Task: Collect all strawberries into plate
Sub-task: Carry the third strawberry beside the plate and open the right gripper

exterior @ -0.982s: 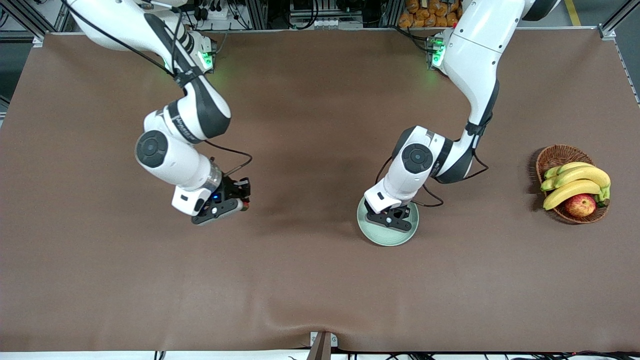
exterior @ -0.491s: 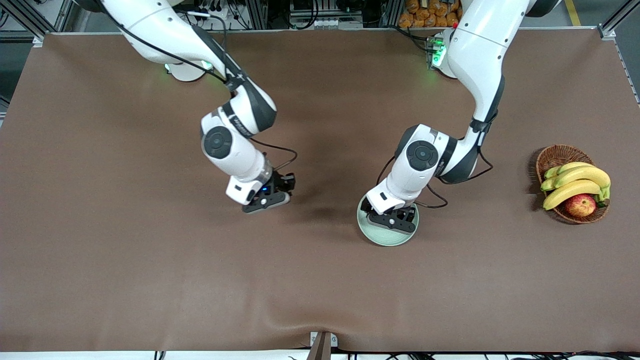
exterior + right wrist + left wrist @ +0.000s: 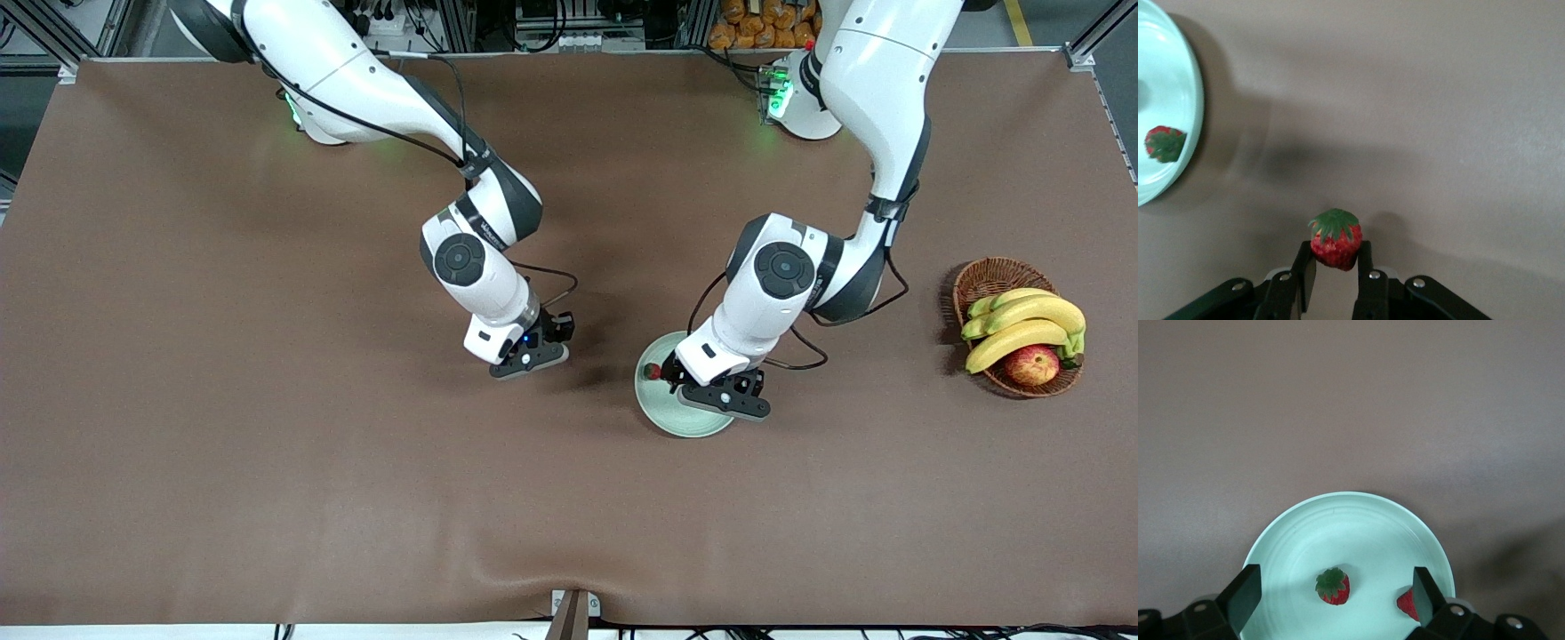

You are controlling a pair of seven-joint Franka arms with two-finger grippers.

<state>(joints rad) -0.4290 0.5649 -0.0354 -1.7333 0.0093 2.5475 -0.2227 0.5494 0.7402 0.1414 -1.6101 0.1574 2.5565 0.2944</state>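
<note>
Brown tabletop, wide and mostly bare, both arms reaching toward its middle.

Right gripper is over the tabletop just beside the plate, on the right arm's side of it. Fingers pinch a strawberry, green cap up. In the front view this gripper hides the berry.

Left gripper hangs over the plate, fingers spread wide and nothing between them. The left wrist view shows two strawberries on the plate: one between the spread fingers, the other partly hidden by a fingertip. The front view shows just one berry, by the plate rim on the side toward the right gripper; the rest sits under the left arm.

Plate lies around the tabletop's middle, a bit toward the left arm's end. Wicker basket with bananas and an apple sits near the edge at the left arm's end, well apart from the plate.
</note>
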